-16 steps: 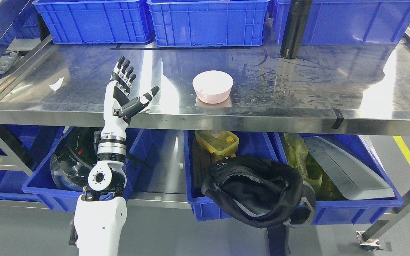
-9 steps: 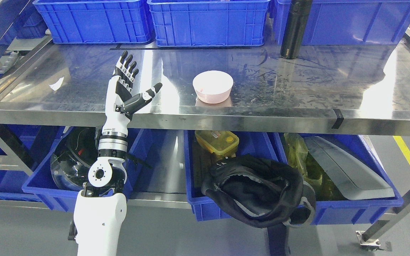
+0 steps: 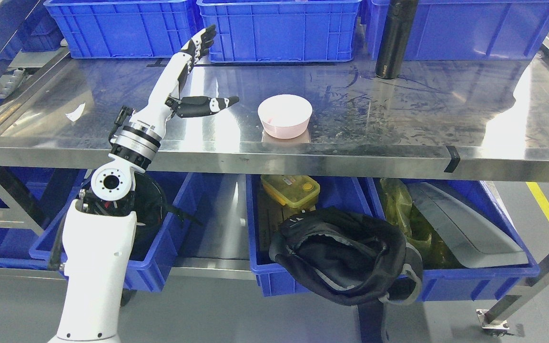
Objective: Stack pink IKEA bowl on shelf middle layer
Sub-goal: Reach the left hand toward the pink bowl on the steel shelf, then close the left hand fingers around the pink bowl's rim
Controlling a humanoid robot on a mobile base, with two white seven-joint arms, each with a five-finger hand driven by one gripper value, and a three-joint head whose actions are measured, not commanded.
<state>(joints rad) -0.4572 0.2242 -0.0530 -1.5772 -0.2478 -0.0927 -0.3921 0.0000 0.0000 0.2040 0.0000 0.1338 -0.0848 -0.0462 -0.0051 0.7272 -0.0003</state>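
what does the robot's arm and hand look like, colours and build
Only the left arm shows. Its forearm is a smooth glossy white shell, topped by a round white joint with a dark centre hole and a black and silver ringed wrist. A thin black cable loops beside the wrist. The left hand has a slim white back, and its fingers are segmented in black and white with black tips.

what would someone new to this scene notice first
The white robot arm rising from the lower left, its left hand open with fingers spread above the steel shelf, thumb pointing toward the pink bowl. The bowl sits alone near the shelf's front edge, just right of the hand and untouched. Behind stand blue crates and a tall black bottle at the back right.
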